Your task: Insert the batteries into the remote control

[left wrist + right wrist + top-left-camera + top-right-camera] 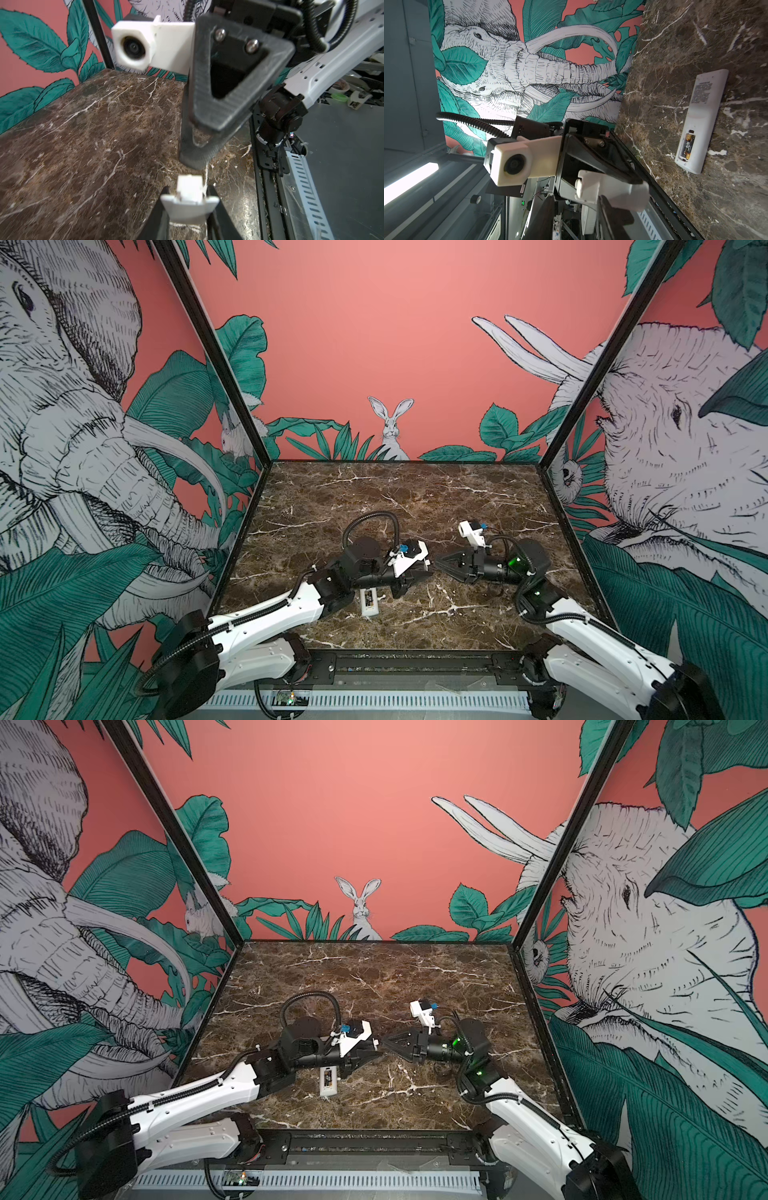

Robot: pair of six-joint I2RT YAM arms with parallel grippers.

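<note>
The left gripper (188, 187) is clenched on a short white plastic piece (189, 209), the right gripper (441, 562) stands released just right of it, and the slim white remote control (704, 116) lies back-up near-left on the brown marble table (374, 497), black-and-gold batteries (687, 146) in its uncovered compartment.

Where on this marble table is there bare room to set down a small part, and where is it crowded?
Free: the far half of the table, up to the back wall; also the front strip between the remote control and the right arm. Crowded: the middle, where left gripper, holding a white cover, meets right gripper.
</note>
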